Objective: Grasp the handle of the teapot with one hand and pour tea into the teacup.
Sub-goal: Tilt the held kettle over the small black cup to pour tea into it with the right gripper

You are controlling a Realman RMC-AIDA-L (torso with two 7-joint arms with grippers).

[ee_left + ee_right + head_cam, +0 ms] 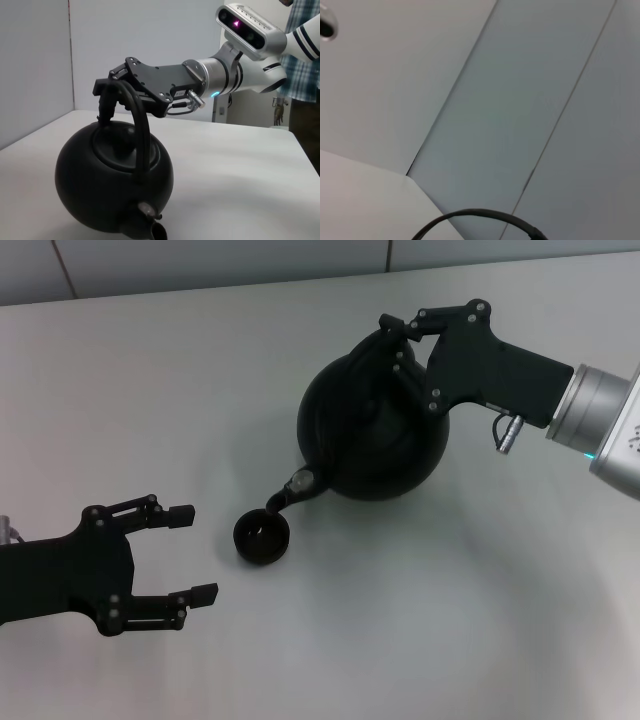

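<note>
The matte-black teapot (372, 420) is tilted, its spout (292, 490) pointing down over the small black teacup (262, 537) on the white table. My right gripper (398, 340) is shut on the arched black handle (385, 355) at the pot's top. In the left wrist view the teapot (112, 180) leans spout-down, with the handle (140, 125) held by the right gripper (107, 97). The handle's arc (480, 216) shows in the right wrist view. My left gripper (195, 552) is open and empty, left of the teacup.
The white table (450, 620) stretches around the pot and cup. A grey wall (200, 260) runs along its far edge. A person in a plaid shirt (302, 55) stands behind the table's far side in the left wrist view.
</note>
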